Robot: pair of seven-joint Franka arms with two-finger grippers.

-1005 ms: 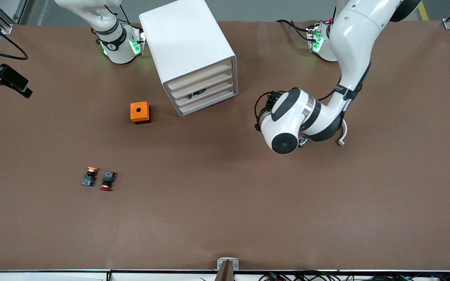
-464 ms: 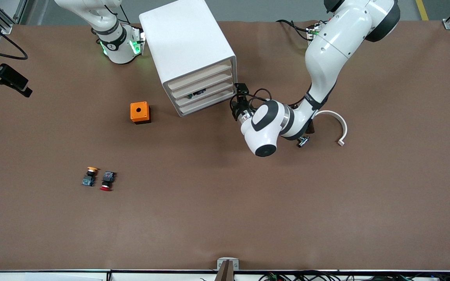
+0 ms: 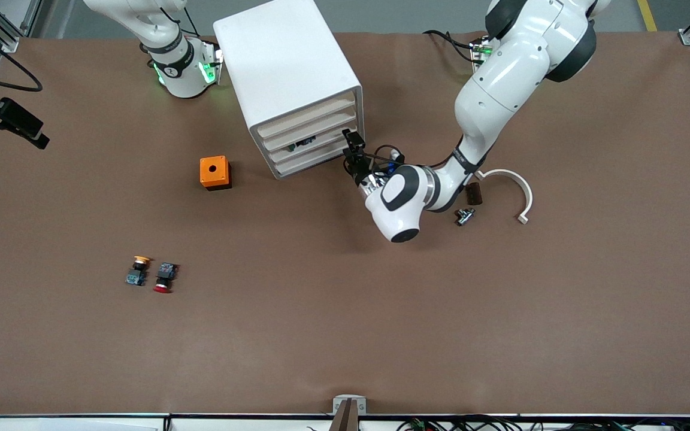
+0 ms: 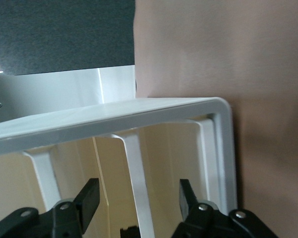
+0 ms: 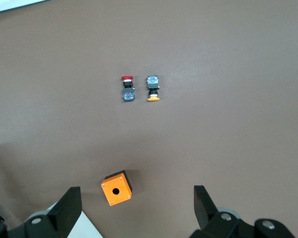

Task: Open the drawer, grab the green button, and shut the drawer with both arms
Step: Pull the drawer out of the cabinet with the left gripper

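The white cabinet (image 3: 288, 72) stands near the robots' bases, with four pale beige drawers (image 3: 315, 142) all pushed in. A small dark thing (image 3: 303, 143) shows in the gap over the third drawer from the top; it has a green cap. My left gripper (image 3: 352, 146) is open in front of the drawers, at the cabinet's corner toward the left arm's end. In the left wrist view the gripper (image 4: 137, 196) has a white frame rail (image 4: 136, 173) between its fingers, untouched. My right gripper (image 5: 135, 206) is open and empty high over the table, at the left edge of the front view.
An orange box (image 3: 215, 172) with a hole lies beside the cabinet. A yellow-capped button (image 3: 138, 270) and a red-capped button (image 3: 164, 278) lie nearer the front camera. A white curved piece (image 3: 525, 186), a brown block (image 3: 474, 193) and a small metal part (image 3: 463, 215) lie by the left arm.
The left arm has swung toward the cabinet and brought its gripper up to the drawer fronts. The drawers and the loose parts have not moved.
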